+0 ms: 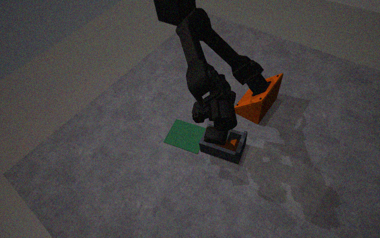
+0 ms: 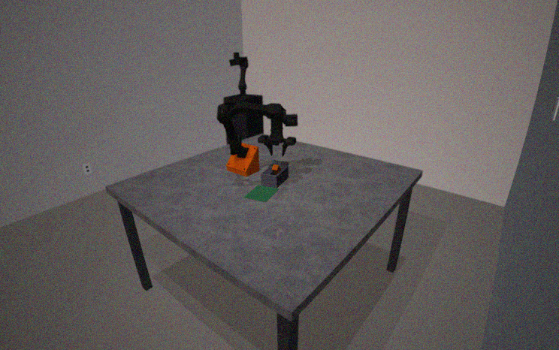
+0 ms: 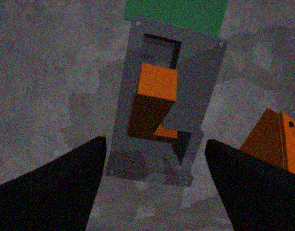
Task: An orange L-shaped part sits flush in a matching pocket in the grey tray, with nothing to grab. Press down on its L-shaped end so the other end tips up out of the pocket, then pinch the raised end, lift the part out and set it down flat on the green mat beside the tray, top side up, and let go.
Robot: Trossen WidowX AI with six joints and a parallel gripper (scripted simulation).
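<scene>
The grey tray (image 1: pixel 218 152) (image 2: pixel 269 179) (image 3: pixel 200 87) stands on the table with the green mat (image 1: pixel 183 136) (image 2: pixel 261 193) right beside it. The orange L-shaped part (image 1: pixel 232 144) (image 2: pixel 275 167) (image 3: pixel 158 82) is tilted in the pocket. Its end nearer the mat sticks up above the tray rim, and its L end is sunk low. My gripper (image 1: pixel 215 136) (image 2: pixel 276 149) (image 3: pixel 156 146) is open and empty. It hangs a little above the tray and points down, with a finger on each side of the tray in the wrist view. It touches nothing.
The arm's orange wedge-shaped base mount (image 1: pixel 259 100) (image 2: pixel 243 161) (image 3: pixel 275 140) stands just behind the tray. The grey table (image 2: pixel 273 243) has edges far from the work area.
</scene>
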